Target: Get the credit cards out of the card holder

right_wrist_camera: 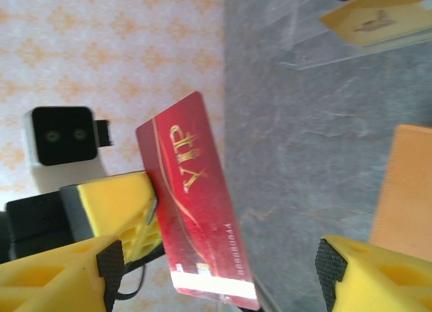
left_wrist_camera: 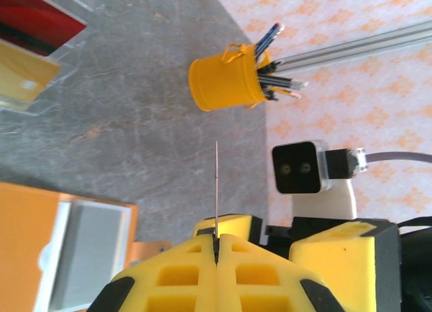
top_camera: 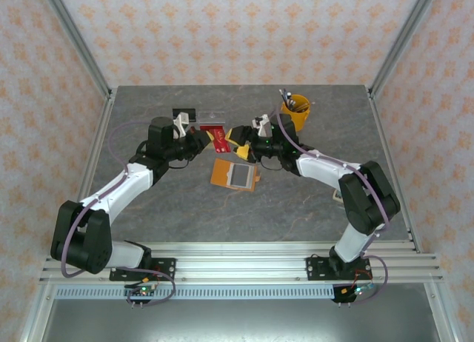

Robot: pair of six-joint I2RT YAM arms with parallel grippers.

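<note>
The left gripper (left_wrist_camera: 216,243) is clamped on a thin red plastic card (right_wrist_camera: 199,211). The right gripper (top_camera: 241,143) has its fingers apart. The flat orange leather card holder (top_camera: 235,173) lies open at 6 o'clock from them. That card is out. I cannot tell if more hide inside.

The card holder (top_camera: 235,173) lies on the table (top_camera: 185,209). At its eleven o'clock is the credit card (top_camera: 220,141), with the acrylic tray (top_camera: 211,120) behind it. The pencil bucket (top_camera: 298,111) stands toward two o'clock.
</note>
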